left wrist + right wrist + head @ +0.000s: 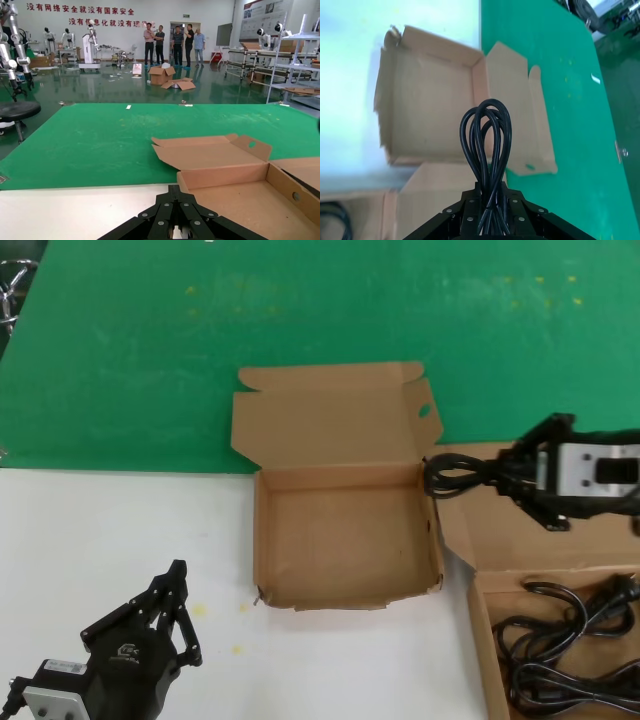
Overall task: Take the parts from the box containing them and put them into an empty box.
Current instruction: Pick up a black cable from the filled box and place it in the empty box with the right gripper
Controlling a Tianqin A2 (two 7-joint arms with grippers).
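Observation:
The empty box (pixel 340 540) lies open mid-table, and its raised lid flap has an oval hole. My right gripper (pixel 507 476) hovers just right of its far right corner, over the flat lid of the box containing them (pixel 530 540). It is shut on a looped black power cord (pixel 455 477) that pokes out toward the empty box. In the right wrist view the cord loop (pixel 487 135) sticks out between the shut fingers (pixel 487 189) above the empty box (pixel 430 100). More cords (pixel 570 650) lie in the right box's tray. My left gripper (pixel 178 578) rests shut at the front left.
The empty box straddles the line between the green mat (pixel 300 310) at the back and the white tabletop (pixel 110 530) in front. The two boxes nearly touch. In the left wrist view the empty box (pixel 235 200) lies just beyond my left gripper (pixel 175 190).

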